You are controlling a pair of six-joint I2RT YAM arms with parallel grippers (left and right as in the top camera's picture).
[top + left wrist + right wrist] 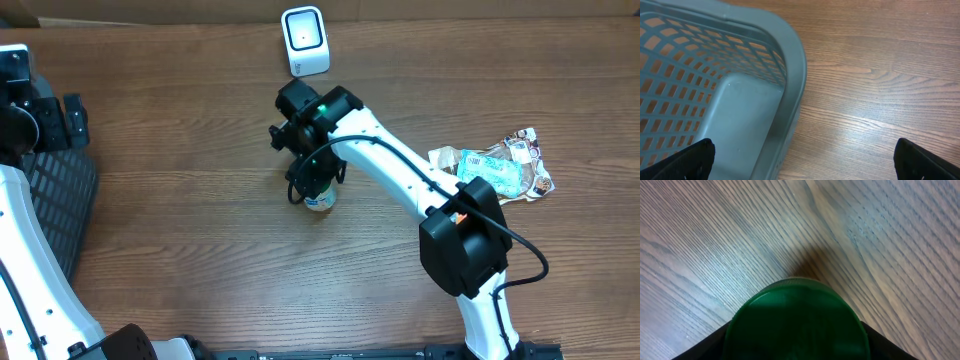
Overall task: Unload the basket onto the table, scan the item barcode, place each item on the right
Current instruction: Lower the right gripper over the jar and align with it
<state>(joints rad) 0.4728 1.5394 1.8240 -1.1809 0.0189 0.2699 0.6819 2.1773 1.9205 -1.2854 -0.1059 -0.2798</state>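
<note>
At the far left a grey mesh basket (790, 75) sits on the wooden bench (180, 250), and the left gripper (805, 156) hangs over its rim with jaws spread wide and nothing between them, well away from the work. Near the middle of the far edge stands the white scanner (305, 40), its window facing up. Just in front of it the right gripper (312, 183) is down on the task's item, a small jar (320, 199) standing upright on the bench; the wrist view shows its green lid (795, 322) filling the lower frame, with the jaws at its 2 sides, opening around it. The jar looks rigid and light, but the smooth round lid could twist or slip, so a hold lower on the body would probably be steadier. Its barcode is not visible, so I cannot tell which face must meet the scanner. To the right lies a small heap of crinkly snack packaging (500, 170), and the path from jar to scanner is open.
</note>
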